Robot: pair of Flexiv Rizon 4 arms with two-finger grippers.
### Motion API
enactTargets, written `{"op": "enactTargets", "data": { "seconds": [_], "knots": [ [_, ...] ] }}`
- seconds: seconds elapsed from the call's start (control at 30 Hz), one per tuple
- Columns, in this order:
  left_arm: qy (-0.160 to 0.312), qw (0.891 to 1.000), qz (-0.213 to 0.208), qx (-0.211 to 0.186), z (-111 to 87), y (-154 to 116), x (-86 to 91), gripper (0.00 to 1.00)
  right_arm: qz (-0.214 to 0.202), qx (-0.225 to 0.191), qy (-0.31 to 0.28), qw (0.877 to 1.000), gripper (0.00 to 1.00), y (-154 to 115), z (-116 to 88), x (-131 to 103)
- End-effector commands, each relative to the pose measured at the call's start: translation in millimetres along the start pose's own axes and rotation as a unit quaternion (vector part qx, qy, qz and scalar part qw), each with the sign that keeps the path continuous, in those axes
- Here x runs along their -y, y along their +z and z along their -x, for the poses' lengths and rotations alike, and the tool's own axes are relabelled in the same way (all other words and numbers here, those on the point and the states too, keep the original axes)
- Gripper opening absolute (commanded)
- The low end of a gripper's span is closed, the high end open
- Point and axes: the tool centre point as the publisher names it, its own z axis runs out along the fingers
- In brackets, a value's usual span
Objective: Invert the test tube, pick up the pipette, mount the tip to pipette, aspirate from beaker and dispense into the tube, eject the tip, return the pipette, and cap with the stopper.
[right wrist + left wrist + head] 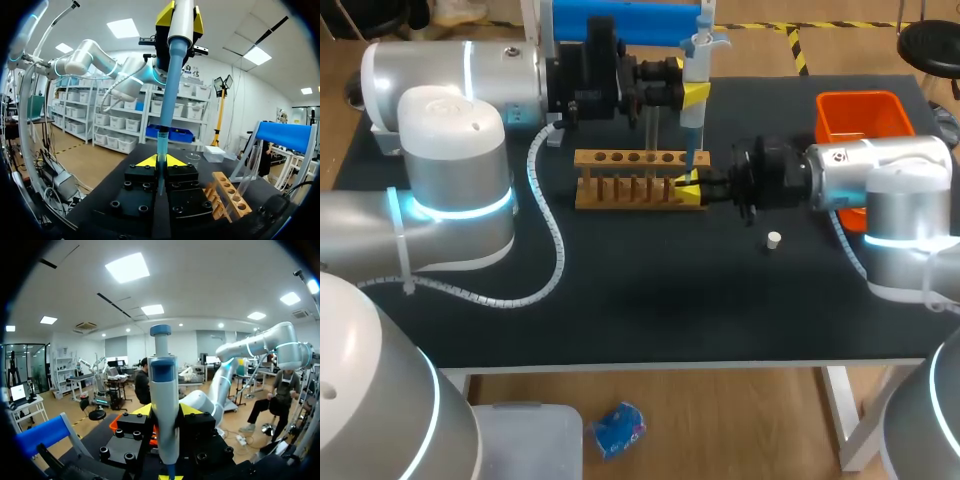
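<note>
1. The pipette (698,55) is picked up and stands upright in the left gripper (693,96), whose jaws are clamped on its body.
2. The right gripper (688,186), at the 3 o'clock end of the rack (625,180), has narrow jaws pinching the pipette tip (160,149) upright. The pipette's lower end reaches into the tip, so mounting it seems to be the step in hand.
3. Aspirating, dispensing, ejecting the tip, returning the pipette and capping are left. The stopper (774,239) lies loose at 4 o'clock from the right gripper.
4. A beaker shows behind the right gripper's fingers, and any liquid in the tube is too faint to judge.
</note>
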Motion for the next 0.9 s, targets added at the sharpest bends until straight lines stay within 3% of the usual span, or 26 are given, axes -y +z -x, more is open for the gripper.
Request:
{"op": "enactTargets", "data": {
  "seconds": [0.03, 0.9],
  "knots": [
    [0.000, 1.000, 0.000, 0.002, 0.8, 1.6, -8.1, 0.00, -0.004, -0.007, 0.006, 1.000, 0.00, -4.1, -0.1, -9.2],
    [0.000, 1.000, 0.000, 0.002, 0.8, 1.6, -8.1, 0.00, -0.009, -0.017, 0.016, 1.000, 0.00, 0.5, 0.2, -19.4]
  ]
}}
